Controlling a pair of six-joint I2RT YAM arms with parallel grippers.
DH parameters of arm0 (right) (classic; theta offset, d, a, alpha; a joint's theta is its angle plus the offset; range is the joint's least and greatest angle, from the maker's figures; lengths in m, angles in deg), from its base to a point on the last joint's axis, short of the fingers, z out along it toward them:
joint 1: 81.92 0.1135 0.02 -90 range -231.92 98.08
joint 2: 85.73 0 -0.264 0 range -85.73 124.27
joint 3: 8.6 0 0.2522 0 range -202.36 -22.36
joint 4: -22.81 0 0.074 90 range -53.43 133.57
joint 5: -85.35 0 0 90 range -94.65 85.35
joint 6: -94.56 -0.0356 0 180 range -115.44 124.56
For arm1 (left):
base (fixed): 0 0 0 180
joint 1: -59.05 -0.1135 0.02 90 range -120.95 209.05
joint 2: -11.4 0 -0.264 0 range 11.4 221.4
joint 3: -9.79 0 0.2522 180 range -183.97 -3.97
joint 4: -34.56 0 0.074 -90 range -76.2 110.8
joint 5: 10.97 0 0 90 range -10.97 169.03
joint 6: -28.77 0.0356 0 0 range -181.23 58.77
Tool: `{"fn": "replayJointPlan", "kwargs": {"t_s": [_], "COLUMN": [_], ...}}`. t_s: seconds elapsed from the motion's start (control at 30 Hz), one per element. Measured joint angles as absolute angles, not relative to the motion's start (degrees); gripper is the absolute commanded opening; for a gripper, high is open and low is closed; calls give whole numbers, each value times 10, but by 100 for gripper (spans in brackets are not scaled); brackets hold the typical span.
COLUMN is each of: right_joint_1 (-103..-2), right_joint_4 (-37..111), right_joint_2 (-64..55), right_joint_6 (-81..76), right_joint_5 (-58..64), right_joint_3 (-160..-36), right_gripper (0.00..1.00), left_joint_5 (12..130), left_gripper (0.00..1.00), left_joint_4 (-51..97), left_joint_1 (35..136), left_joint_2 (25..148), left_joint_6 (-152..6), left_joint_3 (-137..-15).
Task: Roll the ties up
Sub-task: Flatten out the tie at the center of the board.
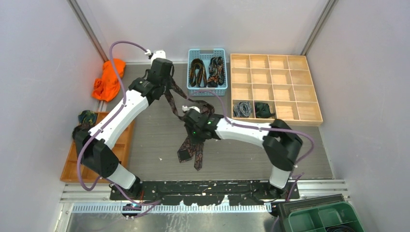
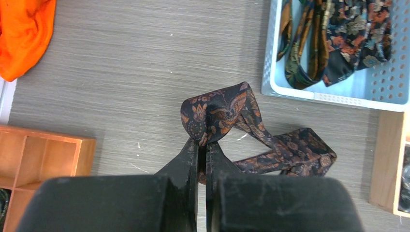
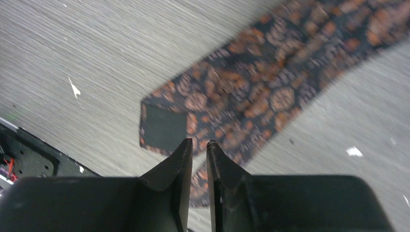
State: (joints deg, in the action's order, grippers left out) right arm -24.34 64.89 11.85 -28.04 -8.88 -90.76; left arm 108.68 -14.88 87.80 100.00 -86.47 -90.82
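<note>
With the left gripper (image 2: 202,142): pinches a fold of the paisley tie (image 2: 227,108) right at the fingertips, pressed together on the cloth. Loops up just beyond the tips, then trails off to their right in a twisted band over the table (image 2: 121,72). Ahead and to the right of this pincer, a blue basket (image 2: 333,96) with more ties (image 2: 338,34) heaped inside. Ahead and far left, an orange cloth (image 2: 21,34).

With the right gripper (image 3: 199,142): stands nearly closed, with only a slim slit between the fingers. Shows patterned fabric through that slit, but blurred, so cannot tell whether nipped or merely lying below. Just ahead of the tips, one end of the same tie, with a plain dark patch at its tip, running away up to the right. Seen from above, off to this pincer's right, a wooden tray (image 1: 275,87) with two coiled ties (image 1: 242,109) in neighbouring compartments.
</note>
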Motion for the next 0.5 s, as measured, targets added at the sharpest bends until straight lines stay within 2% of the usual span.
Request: {"fn": "replayJointPlan", "kwargs": {"t_s": [0.27, 0.37, 0.5], "right_joint_1": [-232, -232, -233], "right_joint_4": [616, 602, 570], "right_joint_2": [255, 256, 201], "right_joint_6": [-274, -285, -315], "right_joint_5": [-48, -41, -37], "right_joint_3": [-995, -960, -874], "right_gripper": [12, 11, 11], "left_joint_5": [1068, 1066, 1061], "left_gripper": [0, 0, 0], "left_joint_4": [-137, -135, -134], "left_joint_1": [833, 831, 831], "left_joint_2": [993, 983, 961], "left_joint_6": [-862, -863, -865], "left_joint_3": [-873, -861, -847]}}
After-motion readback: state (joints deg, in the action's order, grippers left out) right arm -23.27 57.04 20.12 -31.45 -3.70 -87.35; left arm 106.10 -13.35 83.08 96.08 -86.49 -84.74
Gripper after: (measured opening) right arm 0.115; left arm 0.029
